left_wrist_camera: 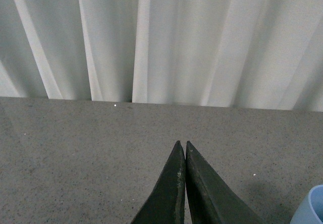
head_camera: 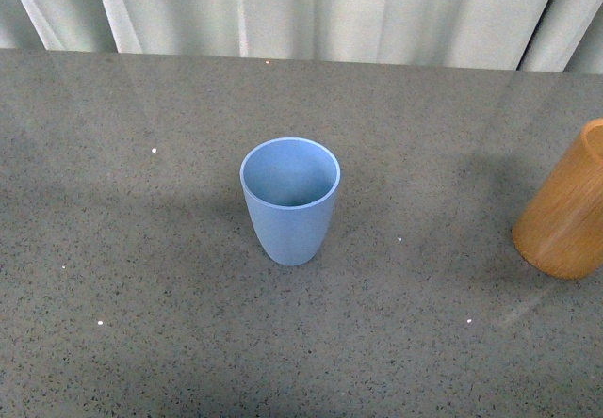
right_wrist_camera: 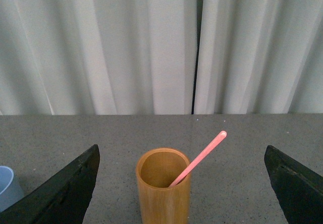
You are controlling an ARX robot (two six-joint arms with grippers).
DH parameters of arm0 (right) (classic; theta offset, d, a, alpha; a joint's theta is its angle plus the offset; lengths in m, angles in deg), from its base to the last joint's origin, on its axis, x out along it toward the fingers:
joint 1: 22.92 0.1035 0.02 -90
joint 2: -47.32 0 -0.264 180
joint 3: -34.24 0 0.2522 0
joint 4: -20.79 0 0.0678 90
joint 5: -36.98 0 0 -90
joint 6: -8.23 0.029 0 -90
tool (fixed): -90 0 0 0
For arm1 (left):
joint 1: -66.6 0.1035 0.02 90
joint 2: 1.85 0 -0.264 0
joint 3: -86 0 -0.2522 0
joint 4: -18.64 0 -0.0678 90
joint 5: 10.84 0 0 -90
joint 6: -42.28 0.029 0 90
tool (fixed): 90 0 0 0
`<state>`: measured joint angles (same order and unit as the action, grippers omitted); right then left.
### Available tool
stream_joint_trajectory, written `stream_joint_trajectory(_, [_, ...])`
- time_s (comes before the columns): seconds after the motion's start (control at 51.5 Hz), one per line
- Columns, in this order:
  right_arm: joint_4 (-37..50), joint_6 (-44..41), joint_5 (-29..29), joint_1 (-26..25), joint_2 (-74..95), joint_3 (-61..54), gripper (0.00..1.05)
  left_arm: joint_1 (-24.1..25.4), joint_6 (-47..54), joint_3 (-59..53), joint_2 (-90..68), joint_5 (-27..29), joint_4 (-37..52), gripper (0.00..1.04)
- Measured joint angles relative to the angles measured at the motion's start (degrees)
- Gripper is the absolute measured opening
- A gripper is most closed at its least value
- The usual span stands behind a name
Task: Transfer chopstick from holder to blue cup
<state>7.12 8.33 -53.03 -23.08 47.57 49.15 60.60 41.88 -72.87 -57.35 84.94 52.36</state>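
The blue cup (head_camera: 290,200) stands upright and empty at the middle of the grey speckled table. The orange-brown holder (head_camera: 565,207) stands at the table's right edge in the front view, cut off by the frame. In the right wrist view the holder (right_wrist_camera: 162,188) stands upright with one pinkish-red chopstick (right_wrist_camera: 199,157) leaning out of it. My right gripper (right_wrist_camera: 181,156) is open, its jaws wide apart on either side of the holder, touching nothing. My left gripper (left_wrist_camera: 182,144) is shut and empty above bare table. An edge of the blue cup (left_wrist_camera: 310,209) shows beside it.
A pale pleated curtain (head_camera: 311,8) hangs behind the table's far edge. The blue cup's edge also shows in the right wrist view (right_wrist_camera: 7,186). Neither arm shows in the front view.
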Motion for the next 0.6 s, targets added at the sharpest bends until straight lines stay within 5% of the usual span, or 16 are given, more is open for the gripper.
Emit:
stream_joint_trajectory(0.175, [0.0, 0.0, 0.0, 0.0, 0.0, 0.0, 0.95, 4.7, 0.0, -3.5, 7.4, -5.5, -4.0, 0.04])
stream_joint_trajectory(0.602, [0.0, 0.0, 0.0, 0.0, 0.0, 0.0, 0.95, 5.9, 0.0, -6.3, 21.8, -5.7, -14.3, 0.04])
